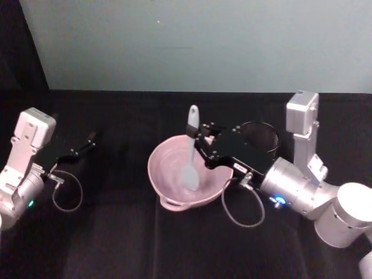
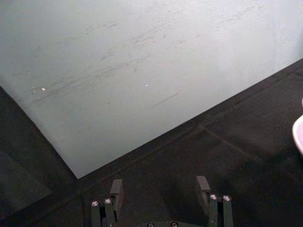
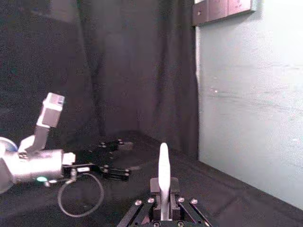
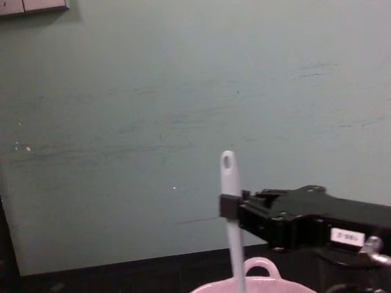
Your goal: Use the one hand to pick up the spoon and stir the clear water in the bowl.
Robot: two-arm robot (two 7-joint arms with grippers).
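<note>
spoon: we see it standing near upright, long axis vertical, holed handle tip up, scoop down inside the bowl.
right gripper: reaching in over the bowl's right rim, jaws clamped on the spoon's handle below the tip.
left gripper: parked low over the worktop, well left of the bowl, jaws apart, holding nothing.
</note>
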